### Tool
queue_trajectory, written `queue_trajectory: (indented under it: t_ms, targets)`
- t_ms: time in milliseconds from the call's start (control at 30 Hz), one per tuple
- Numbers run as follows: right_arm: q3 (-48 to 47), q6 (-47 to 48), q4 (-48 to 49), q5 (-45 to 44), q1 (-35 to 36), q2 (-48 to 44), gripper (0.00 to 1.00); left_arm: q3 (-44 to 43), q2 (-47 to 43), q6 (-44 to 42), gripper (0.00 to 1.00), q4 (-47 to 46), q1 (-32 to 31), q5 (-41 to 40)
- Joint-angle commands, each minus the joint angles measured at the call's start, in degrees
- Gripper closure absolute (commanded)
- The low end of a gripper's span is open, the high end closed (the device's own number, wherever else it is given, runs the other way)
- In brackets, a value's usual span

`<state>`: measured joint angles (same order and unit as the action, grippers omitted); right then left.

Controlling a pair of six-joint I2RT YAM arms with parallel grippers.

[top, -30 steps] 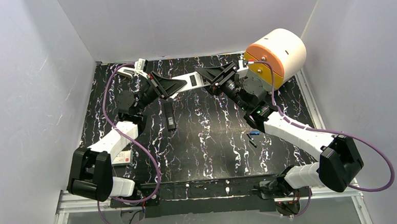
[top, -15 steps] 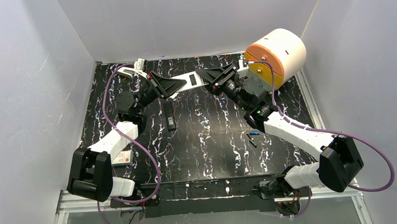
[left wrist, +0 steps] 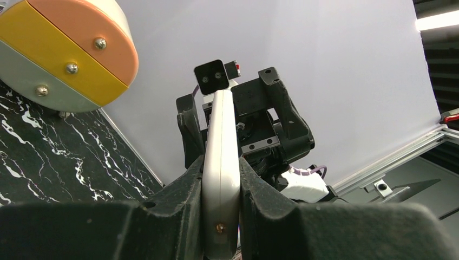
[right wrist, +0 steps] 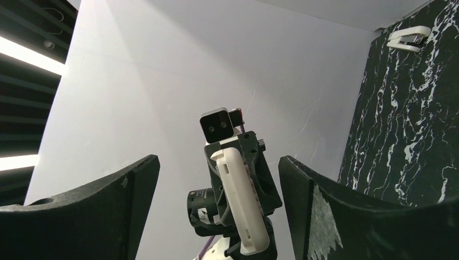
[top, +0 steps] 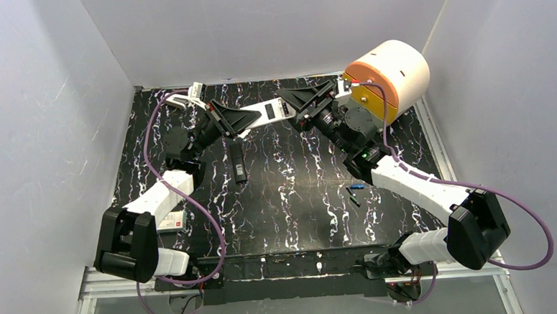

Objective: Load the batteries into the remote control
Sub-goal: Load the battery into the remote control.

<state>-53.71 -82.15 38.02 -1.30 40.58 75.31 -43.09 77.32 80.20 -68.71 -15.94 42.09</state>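
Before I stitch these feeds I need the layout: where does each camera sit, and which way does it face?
Top: above and behind the bases, looking down on the table; both arms show.
Left wrist: looks along the left gripper, shut on the remote, toward the right gripper; own fingers show.
Right wrist: looks between its open fingers back at the remote; own fingers show.
Shared: all three see the remote; wrist views face each other.
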Motion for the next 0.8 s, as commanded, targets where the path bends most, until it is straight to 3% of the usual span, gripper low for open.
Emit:
queue_trajectory:
  t_ms: [0,200,367,667,767]
  targets:
    - [0.3,2.9,2.6,0.9,-1.2,-2.7,0.12,-1.1,-2.2,-0.7,1.0,-0.9,0.2,-1.4]
    - [3.1,9.4,1.5,4.0,-2.6,-5.9,0.31,-1.6,-1.8,0.3,1.0,-0.5,0.1,-1.6]
    - [2.9,13.7,0.8,6.4,-2.7,-6.2,0.41,-1.7,-1.8,0.6,1.0,-0.5,0.2,-1.6]
    - [1.9,13.5,1.1,8.4,-2.7,-3.8,0.64,-1.6,-2.4,0.3,1.0,-0.5,0.1,-1.1]
    - [1.7,13.1,0.6,8.6,-2.7,-3.4,0.76,-1.6,-2.5,0.6,1.0,-0.7,0.1,-1.0]
